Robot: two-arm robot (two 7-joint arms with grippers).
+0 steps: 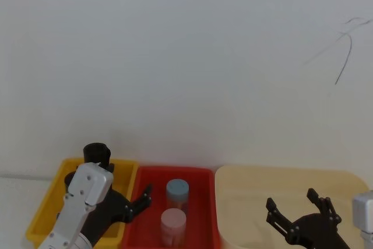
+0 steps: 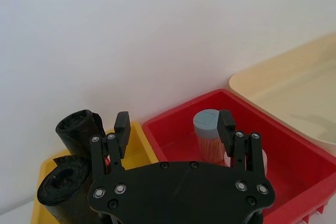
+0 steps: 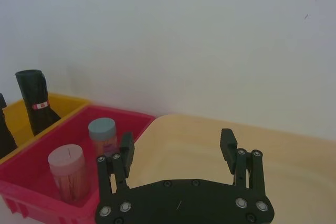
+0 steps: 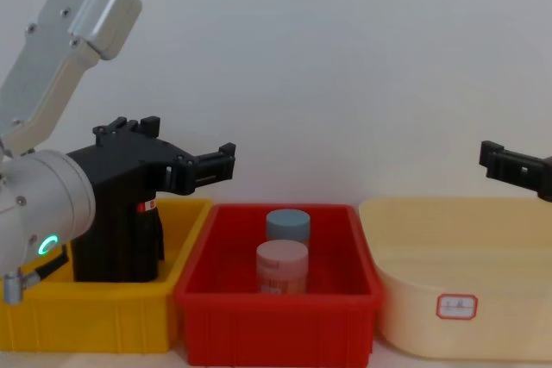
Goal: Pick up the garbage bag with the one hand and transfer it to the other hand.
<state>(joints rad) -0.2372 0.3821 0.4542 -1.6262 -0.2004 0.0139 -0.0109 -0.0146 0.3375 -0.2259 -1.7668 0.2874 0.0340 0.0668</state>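
Two black rolls stand upright in the yellow bin (image 2: 140, 139). The garbage bag (image 2: 62, 184) is the plain one, and it also shows at the view's edge (image 3: 3, 129) and behind my left arm (image 4: 99, 252). The other roll (image 3: 34, 103) wears a red-and-white label. My left gripper (image 2: 174, 123), on the arm with the green ring (image 4: 47, 244), hangs open and empty above the yellow bin's side toward the red bin (image 1: 141, 197). It is above the rolls and touches neither. My right gripper (image 3: 177, 145) is open and empty over the beige basin (image 1: 303, 214).
A red bin (image 4: 276, 299) sits between the yellow bin and the beige basin (image 4: 457, 256). It holds a blue-capped jar (image 1: 177, 189) and a pink-capped jar (image 1: 173, 220). A white wall stands close behind all three containers.
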